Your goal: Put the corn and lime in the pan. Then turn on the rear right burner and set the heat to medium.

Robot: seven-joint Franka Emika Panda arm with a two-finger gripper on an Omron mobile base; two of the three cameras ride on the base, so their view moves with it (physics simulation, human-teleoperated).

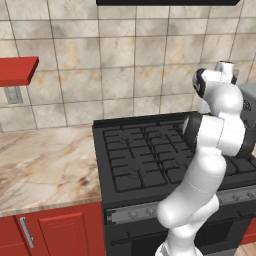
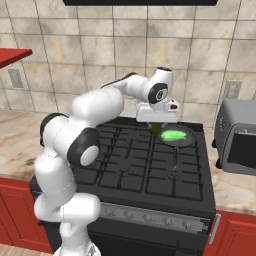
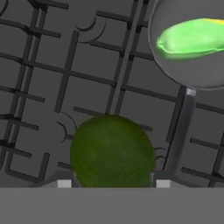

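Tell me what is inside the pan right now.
The corn lies inside the pan, a long light-green piece on the grey bottom. The lime is not in it: the gripper holds it over the grates. The corn covers the pan bottom beneath it.

The arm [image 2: 95,112] was glossy white with rounded segments, dark grey joint bands and a dark round cap at the wrist.

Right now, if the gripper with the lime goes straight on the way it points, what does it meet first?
Probably the black stove grate beside the pan, not the pan itself; depth is unclear. The lime sits between the jaws.
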